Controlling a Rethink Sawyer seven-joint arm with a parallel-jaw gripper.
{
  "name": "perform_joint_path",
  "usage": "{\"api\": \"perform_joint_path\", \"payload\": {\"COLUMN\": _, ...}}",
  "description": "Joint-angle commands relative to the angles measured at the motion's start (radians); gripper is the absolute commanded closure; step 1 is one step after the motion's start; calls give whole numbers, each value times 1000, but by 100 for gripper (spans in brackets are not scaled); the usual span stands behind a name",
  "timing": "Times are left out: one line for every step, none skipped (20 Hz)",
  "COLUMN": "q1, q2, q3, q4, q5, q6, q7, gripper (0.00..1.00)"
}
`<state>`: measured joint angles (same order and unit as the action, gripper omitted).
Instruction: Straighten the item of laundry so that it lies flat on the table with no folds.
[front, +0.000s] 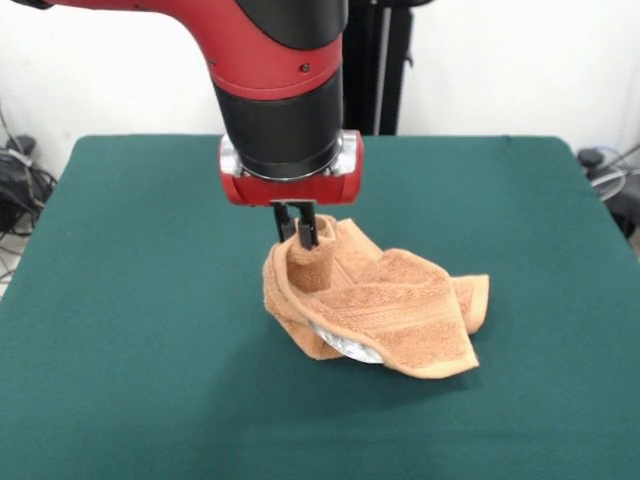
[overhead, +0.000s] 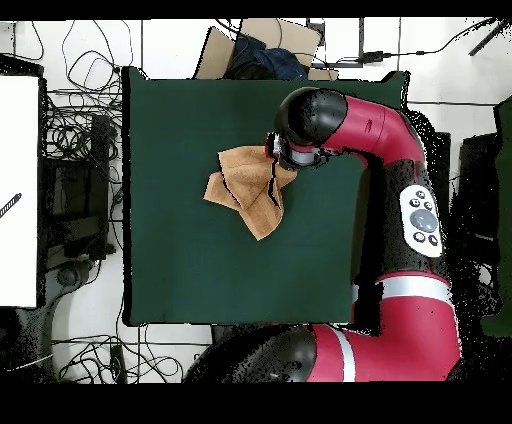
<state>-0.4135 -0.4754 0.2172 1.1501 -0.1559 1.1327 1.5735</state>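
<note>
The table (front: 130, 300) carries a dark green felt-like top, set against a white wall with cables trailing off both sides; the surface is far larger than the work piece and is bare around it.

The gripper (front: 303, 232) hangs from the red and black arm (front: 285, 90) over the middle of the table; its two dark fingers (front: 310, 232) stand close together, pinched on a raised peak of the towel (front: 390, 310); the jaws appear nearly closed, with only the thickness of the cloth between them.

The towel lies directly below the gripper and spreads away from it to one side; it is crumpled, folded over itself, with one corner pointing away from the fingers; a small white patch, probably the label, shows at the lower edge beneath a fold.

Procedure for the step in hand, as a judgement:
- keep the pinch firm on the held peak; terry cloth is likely to slip if the grip loosens;
- draw the held part up and away from the heaped side, so that the weight of the free end drags the folds open;
- keep the travel low, so the far end stays on the felt and anchors;
- release only once the layer lies single; a further pull at another corner will probably be needed.
</note>
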Motion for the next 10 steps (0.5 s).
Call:
{"api": "perform_joint_path", "payload": {"q1": -10, "q2": 29, "q3": 98, "q4": -1, "q5": -59, "q6": 58, "q7": -206, "gripper": 100}}
{"api": "perform_joint_path", "payload": {"q1": -9, "q2": 32, "q3": 98, "q4": -7, "q5": -59, "q6": 61, "q7": -206, "gripper": 100}}
{"api": "perform_joint_path", "payload": {"q1": -9, "q2": 36, "q3": 100, "q4": -11, "q5": -59, "q6": 64, "q7": -209, "gripper": 100}}
{"api": "perform_joint_path", "payload": {"q1": -11, "q2": 39, "q3": 101, "q4": -11, "q5": -58, "q6": 62, "q7": -212, "gripper": 100}}
{"api": "perform_joint_path", "payload": {"q1": -12, "q2": 40, "q3": 102, "q4": -9, "q5": -58, "q6": 56, "q7": -213, "gripper": 100}}
{"api": "perform_joint_path", "payload": {"q1": -12, "q2": 40, "q3": 102, "q4": -8, "q5": -58, "q6": 56, "q7": -212, "gripper": 100}}
{"api": "perform_joint_path", "payload": {"q1": -11, "q2": 39, "q3": 102, "q4": -12, "q5": -60, "q6": 57, "q7": -213, "gripper": 100}}
{"api": "perform_joint_path", "payload": {"q1": -9, "q2": 41, "q3": 103, "q4": -21, "q5": -61, "q6": 64, "q7": -216, "gripper": 100}}
{"api": "perform_joint_path", "payload": {"q1": -6, "q2": 46, "q3": 105, "q4": -34, "q5": -64, "q6": 72, "q7": -221, "gripper": 100}}
{"api": "perform_joint_path", "payload": {"q1": -6, "q2": 53, "q3": 107, "q4": -44, "q5": -64, "q6": 77, "q7": -223, "gripper": 100}}
